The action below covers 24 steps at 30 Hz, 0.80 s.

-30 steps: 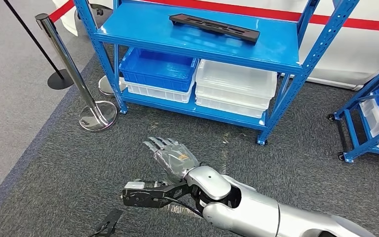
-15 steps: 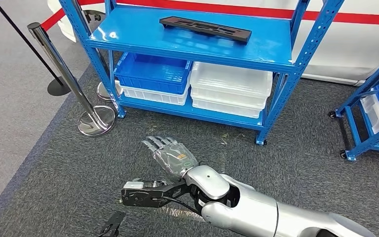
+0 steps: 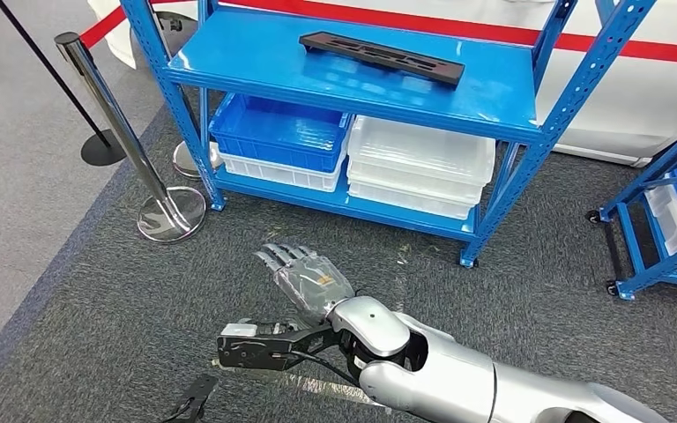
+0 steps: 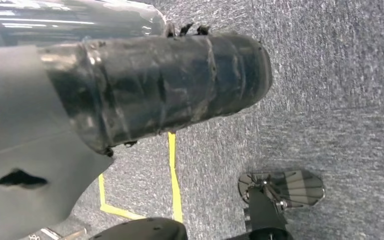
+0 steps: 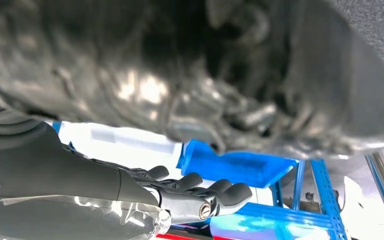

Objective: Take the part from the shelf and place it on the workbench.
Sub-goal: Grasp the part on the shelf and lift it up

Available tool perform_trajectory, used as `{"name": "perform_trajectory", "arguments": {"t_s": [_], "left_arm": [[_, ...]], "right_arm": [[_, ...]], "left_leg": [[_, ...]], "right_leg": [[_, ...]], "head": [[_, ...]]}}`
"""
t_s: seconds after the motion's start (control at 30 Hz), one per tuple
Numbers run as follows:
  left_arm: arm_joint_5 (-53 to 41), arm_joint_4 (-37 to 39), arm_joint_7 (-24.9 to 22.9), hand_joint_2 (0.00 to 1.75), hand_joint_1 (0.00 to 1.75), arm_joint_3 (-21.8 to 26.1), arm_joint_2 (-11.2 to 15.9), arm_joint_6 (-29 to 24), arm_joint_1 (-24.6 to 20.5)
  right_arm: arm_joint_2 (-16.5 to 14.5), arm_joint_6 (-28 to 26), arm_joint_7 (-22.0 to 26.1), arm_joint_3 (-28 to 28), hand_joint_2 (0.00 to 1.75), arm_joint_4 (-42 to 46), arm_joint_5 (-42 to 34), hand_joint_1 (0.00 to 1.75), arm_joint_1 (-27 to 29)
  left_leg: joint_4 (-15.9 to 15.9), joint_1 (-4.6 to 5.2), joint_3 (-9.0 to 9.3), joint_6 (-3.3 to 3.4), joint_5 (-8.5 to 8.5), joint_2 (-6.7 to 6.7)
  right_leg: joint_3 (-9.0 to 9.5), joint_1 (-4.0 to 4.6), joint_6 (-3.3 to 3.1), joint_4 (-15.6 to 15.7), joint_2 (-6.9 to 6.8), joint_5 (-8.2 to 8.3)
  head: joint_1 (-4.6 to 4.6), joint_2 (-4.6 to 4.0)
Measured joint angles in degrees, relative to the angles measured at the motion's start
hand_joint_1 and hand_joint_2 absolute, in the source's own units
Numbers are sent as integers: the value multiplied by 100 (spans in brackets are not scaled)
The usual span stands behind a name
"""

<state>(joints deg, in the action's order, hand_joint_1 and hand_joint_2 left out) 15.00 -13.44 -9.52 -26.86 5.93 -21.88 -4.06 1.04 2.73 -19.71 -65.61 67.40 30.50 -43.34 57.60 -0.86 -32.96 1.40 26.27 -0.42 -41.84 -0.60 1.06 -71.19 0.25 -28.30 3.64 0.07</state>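
- My right hand is raised over the grey carpet in front of the blue shelf. Its fingers are extended and spread, and it holds nothing.
- In the right wrist view, my right hand's dark fingers extend side by side toward the blue shelf, with nothing between them.
- My left hand appears in the left wrist view as a dark ribbed cover above the carpet. I cannot tell whether its fingers are apart or curled.
- The part, a long flat black piece, lies on the top level of the blue shelf, toward the rear of that level. It is well apart from my right hand.
- On the lower level of the shelf, a blue bin sits on a white bin at the left. A stack of clear bins stands just beside it at the right.
- A chrome stanchion post with a round base stands on the carpet near the left leg of the shelf.
- A second blue rack on casters stands at the right edge of the head view.
- Yellow floor tape runs across the carpet in the left wrist view.
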Motion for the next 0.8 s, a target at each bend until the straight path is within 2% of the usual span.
{"name": "perform_trajectory", "arguments": {"t_s": [0.03, 0.07, 0.1, 0.17, 0.23, 0.27, 0.3, 0.37, 0.4, 0.43, 0.47, 0.5, 0.53, 0.57, 0.6, 0.63, 0.7, 0.77, 0.8], "left_arm": [[1, 0, -8, 0, 0, 0, -1, 3, 1], [2, 0, -16, 0, 0, 0, -2, 5, -3], [6, 0, -22, 0, 0, 0, -3, 1, -5], [22, 1, -34, 0, 0, 0, -3, -12, -8], [44, 2, -40, 0, 0, 0, -3, -21, -8], [51, 2, -40, 0, 0, 0, -4, -22, -10], [54, 2, -43, 0, 0, 0, -5, -23, -13], [54, 2, -70, 0, 0, 0, 3, -23, -15], [54, 2, -99, 0, 0, 0, 11, -22, -11], [55, 3, -136, 0, 0, 0, 19, -18, -5], [56, 3, -180, 0, 0, 0, 26, -11, 0], [58, 3, -232, 0, 0, 0, 33, 2, 2], [61, 3, -294, 0, 0, 0, 45, 16, 1], [67, 4, -366, 0, 0, 0, 63, 33, -1], [77, 6, -442, 0, 0, 0, 84, 51, -5], [88, 7, -517, 0, 0, 0, 108, 68, -11], [106, 9, -648, 0, 0, 0, 153, 98, -18], [113, 10, -746, 0, 0, 0, 180, 119, -7], [115, 11, -782, 0, 0, 0, 185, 125, -5]], "right_arm": [[-1, 0, 0, -1, 0, -2, 5, 0, 0], [-2, -1, 0, -1, 0, -3, 16, 0, -3], [-3, -7, -2, -2, 0, -5, 37, 0, -5], [-5, -37, -9, -4, 0, -10, 98, 0, -5], [-13, -75, -15, -4, 0, -15, 165, 0, -4], [-18, -90, -15, -4, 0, -16, 194, 0, -7], [-23, -101, -15, -4, 0, -16, 216, 0, -10], [-25, -117, -14, -3, 0, -21, 252, 0, -5], [-24, -125, -14, -4, 0, -27, 263, 0, 4], [-23, -132, -15, -4, 0, -33, 271, 0, 15], [-23, -142, -15, -3, 0, -38, 277, 0, 22], [-23, -157, -15, -3, 0, -40, 283, 0, 26], [-24, -172, -15, -2, 0, -41, 288, 0, 25], [-23, -185, -16, -1, 0, -42, 292, 0, 22], [-23, -194, -17, 1, 0, -44, 296, 0, 20], [-21, -198, -18, 4, 0, -46, 298, 0, 18], [-17, -204, -21, 9, 0, -49, 302, 0, 16], [-12, -220, -22, 24, 0, -49, 306, 0, 9], [-10, -230, -22, 36, 0, -48, 308, 0, 0]], "left_leg": [[11, -4, 38, -20, 41, -7], [37, 5, 63, -53, 86, -16], [54, 14, 74, -87, 122, -24], [62, 29, 80, -155, 163, -26], [65, 17, 100, -208, 204, -12], [162, 13, 67, -235, 264, -2], [370, 10, -32, -261, 362, 6], [1079, 6, -432, -302, 608, 15], [1418, 5, -656, -313, 677, 15], [1608, 6, -819, -316, 646, 15], [1587, 6, -883, -309, 503, 15], [1351, 8, -837, -291, 263, 15], [966, 12, -716, -263, -11, 16], [625, 29, -573, -232, -199, 15], [342, 50, -443, -195, -303, 15], [182, 70, -364, -162, -305, 13], [83, 85, -301, -111, -219, 8], [1, 47, -226, -74, -191, 9], [-39, 27, -176, -50, -181, 11]], "right_leg": [[144, -8, -7, 377, 0, 221], [308, -8, -18, 736, 0, 371], [427, -4, -36, 981, 4, 441], [512, 17, -81, 1128, 22, 399], [539, 3, -145, 1152, 38, 373], [575, -10, -182, 1168, 39, 358], [616, -23, -219, 1184, 35, 340], [684, -17, -267, 1193, 29, 291], [712, -10, -278, 1193, 29, 264], [747, -5, -282, 1193, 34, 234], [788, 0, -282, 1192, 42, 201], [843, 3, -279, 1192, 50, 163], [904, 5, -271, 1193, 56, 119], [953, 14, -256, 1198, 60, 79], [986, 21, -236, 1200, 64, 47], [994, 26, -214, 1203, 66, 26], [997, 33, -166, 1230, 66, 5], [987, 39, -107, 1183, 52, -56], [915, 44, -81, 1025, 46, -130]], "head": [[-2, 0], [-6, 0], [-6, 0], [-9, 0], [-8, 0], [1, 0], [10, 0], [28, 0], [31, 0], [31, 0], [31, 0], [32, 0], [31, 0], [27, 0], [25, 0], [26, 0], [30, 0], [17, 0], [5, 0]]}}
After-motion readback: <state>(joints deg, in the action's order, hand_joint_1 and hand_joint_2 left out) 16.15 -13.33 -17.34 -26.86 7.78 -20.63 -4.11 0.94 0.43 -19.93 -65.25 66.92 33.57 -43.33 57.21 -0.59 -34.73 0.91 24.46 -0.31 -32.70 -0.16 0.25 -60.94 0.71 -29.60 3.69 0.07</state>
